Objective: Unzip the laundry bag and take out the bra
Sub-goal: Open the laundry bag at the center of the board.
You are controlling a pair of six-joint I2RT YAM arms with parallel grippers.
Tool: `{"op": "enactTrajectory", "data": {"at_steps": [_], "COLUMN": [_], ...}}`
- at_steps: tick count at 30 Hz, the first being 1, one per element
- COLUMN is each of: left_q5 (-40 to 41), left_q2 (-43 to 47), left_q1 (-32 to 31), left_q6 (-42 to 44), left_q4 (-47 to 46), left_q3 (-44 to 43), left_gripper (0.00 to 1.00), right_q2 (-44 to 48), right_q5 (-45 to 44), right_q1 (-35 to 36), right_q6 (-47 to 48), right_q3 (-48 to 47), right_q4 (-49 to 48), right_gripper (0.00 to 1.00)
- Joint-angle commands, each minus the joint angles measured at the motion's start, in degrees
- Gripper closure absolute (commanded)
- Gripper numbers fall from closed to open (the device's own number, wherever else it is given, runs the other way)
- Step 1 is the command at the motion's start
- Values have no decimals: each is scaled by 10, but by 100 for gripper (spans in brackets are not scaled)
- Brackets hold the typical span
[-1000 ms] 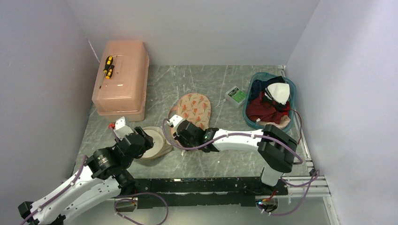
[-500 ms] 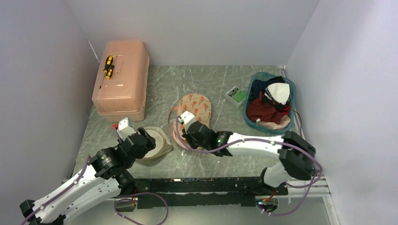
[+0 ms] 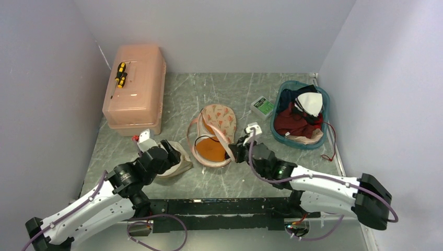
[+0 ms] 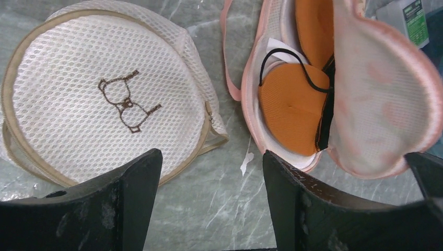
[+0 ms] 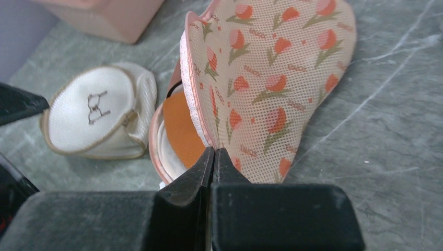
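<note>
The white mesh laundry bag [image 4: 104, 99] lies on the grey marbled table [image 3: 251, 89] with its bra-icon lid facing up and the cream rim zipped, just left of a tulip-print mesh case [image 5: 271, 89]. The left gripper [image 4: 209, 167] hovers over the laundry bag with its claw spread wide and holding nothing. The right gripper [image 5: 214, 151] is pinched tight on the rim of the case's raised flap, exposing the orange bra inside.
</note>
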State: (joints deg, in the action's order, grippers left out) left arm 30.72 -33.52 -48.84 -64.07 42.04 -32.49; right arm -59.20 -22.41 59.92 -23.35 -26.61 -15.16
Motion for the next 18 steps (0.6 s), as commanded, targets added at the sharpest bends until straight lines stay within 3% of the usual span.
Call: {"op": "enactTrajectory", "data": {"at_steps": [1, 6, 18], "left_q5": [-10, -15, -40], "left_q2": [-15, -41, -137], "left_q1": [-1, -1, 0], "left_q6": [16, 26, 48], "left_q4": [-43, -59, -130], "left_q3": [1, 1, -3], "left_gripper": [24, 24, 23], "right_q2": [68, 129, 243], "right_q5": [-45, -86, -156], "right_q1": [-13, -23, -25], "right_q6": [-53, -81, -190], "right_q3": [31, 62, 132], "right_q4": [-57, -39, 113], "right_gripper": [100, 100, 100]}}
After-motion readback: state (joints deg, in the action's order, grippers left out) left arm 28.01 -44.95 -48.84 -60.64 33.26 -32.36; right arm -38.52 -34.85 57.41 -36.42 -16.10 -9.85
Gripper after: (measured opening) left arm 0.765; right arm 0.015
